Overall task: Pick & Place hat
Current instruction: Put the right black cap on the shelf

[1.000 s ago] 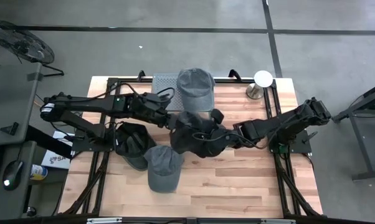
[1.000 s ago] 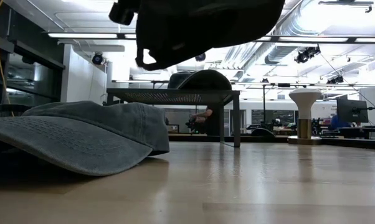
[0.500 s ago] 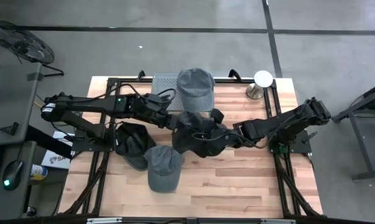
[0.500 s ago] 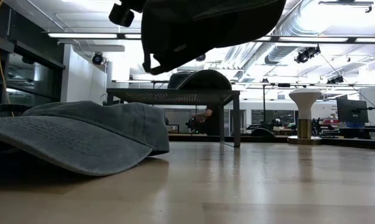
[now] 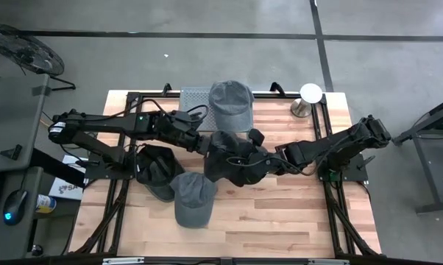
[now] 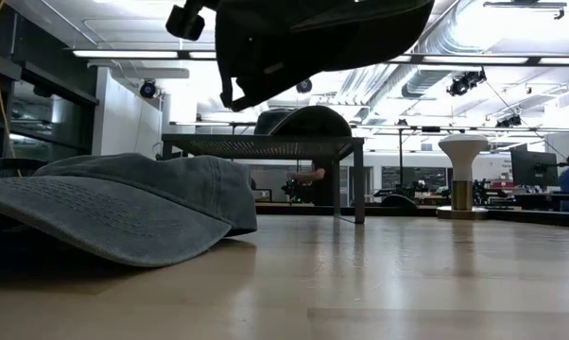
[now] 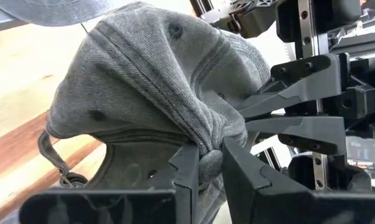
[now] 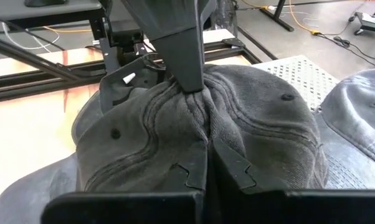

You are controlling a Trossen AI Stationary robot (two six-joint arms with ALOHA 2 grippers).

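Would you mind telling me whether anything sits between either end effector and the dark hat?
Nothing visible does: the left end effector and the right end effector are both pinched shut on the dark hat's fabric, holding it above the table.

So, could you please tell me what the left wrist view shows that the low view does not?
Only the left wrist view shows the left end effector pinching a fold of the dark hat, with the right end effector gripping from the opposite side. Only the low view shows a grey cap lying on the table, a mesh stand and a white knob. Both show the dark hat held off the table.
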